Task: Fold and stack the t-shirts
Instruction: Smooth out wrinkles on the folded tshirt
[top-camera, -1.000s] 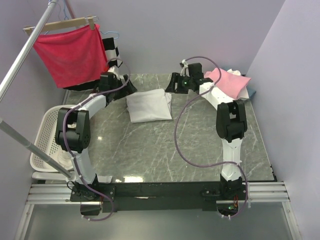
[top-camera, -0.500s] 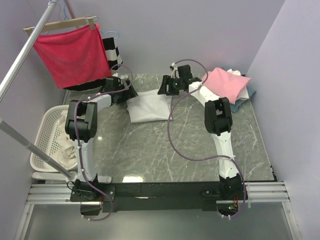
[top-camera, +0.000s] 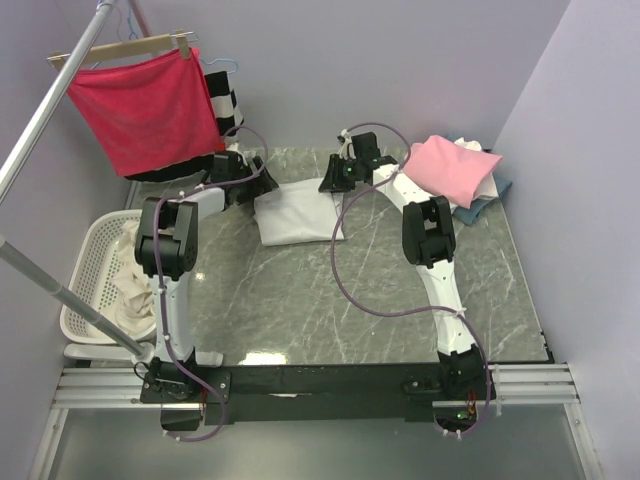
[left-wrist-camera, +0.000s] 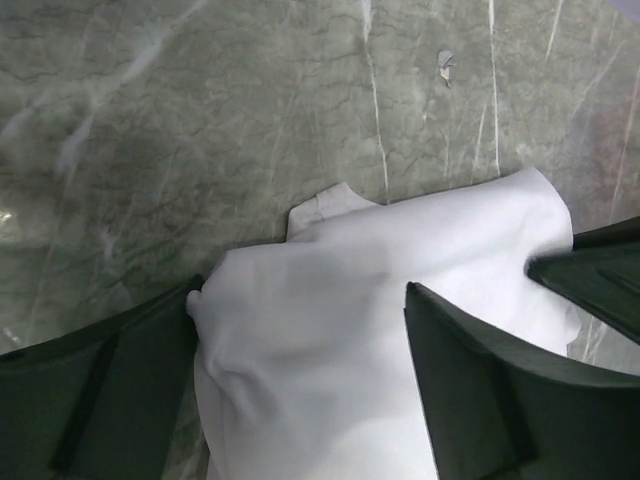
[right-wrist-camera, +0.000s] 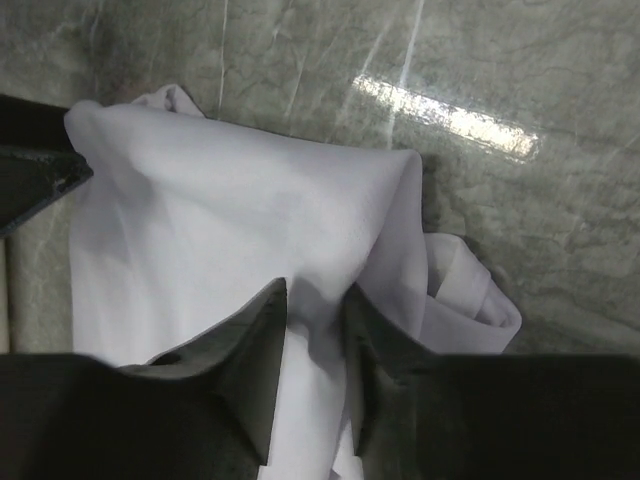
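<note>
White t-shirt (top-camera: 297, 215) far edge: arms stretched out; L jaws apart, R jaws clamped on cloth.

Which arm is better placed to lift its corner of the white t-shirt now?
Right. The right gripper pinches a fold of the white t-shirt between nearly closed fingers; the left gripper is open, its fingers wide apart around the cloth.

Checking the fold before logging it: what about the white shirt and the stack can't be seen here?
Left wrist view: whether left gripper clamps white t-shirt; cloth fills the gap.
Wrist views: its near part, cut off below.
Top view: what lies under pink t-shirt, covered.
</note>
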